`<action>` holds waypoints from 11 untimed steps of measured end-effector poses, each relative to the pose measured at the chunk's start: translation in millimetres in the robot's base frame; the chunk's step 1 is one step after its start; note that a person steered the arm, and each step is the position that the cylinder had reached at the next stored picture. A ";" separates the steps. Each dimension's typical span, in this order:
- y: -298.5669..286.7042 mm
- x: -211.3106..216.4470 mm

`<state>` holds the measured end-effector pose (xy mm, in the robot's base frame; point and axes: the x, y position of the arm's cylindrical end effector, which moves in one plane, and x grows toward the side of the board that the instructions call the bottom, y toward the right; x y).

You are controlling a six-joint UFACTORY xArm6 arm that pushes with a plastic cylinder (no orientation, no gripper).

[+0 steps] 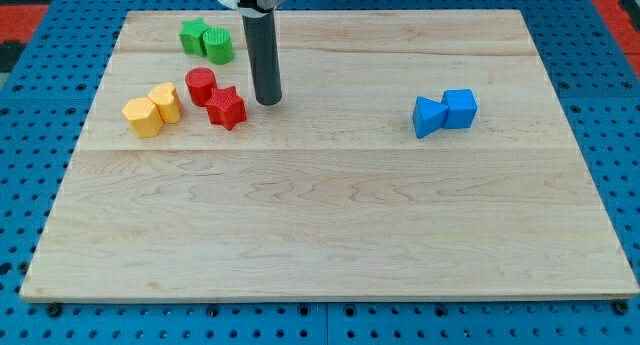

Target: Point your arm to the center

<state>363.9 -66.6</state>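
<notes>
Tip parked by the red pair, up and left of the board's centre.

My tip (267,102) rests on the board (330,235), just right of the red star (227,107), apart from it by a thin gap; there are no fingers, only the bare rod. The centre, my goal, lies to the star's lower right, bare wood. The risk is small: a start that swings left would nudge the star into the red cylinder (200,86) touching it. Left of the star sit two yellow blocks (153,110); above it, two green blocks (207,40) near the top edge. Two blue blocks (446,112) lie far right of the star, well off a straight path. Room toward the bottom edge is wide open.
</notes>
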 end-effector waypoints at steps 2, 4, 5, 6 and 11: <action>-2.9 0.7; 6.9 0.9; 6.6 0.9; -5.1 0.9; 54.3 -52.5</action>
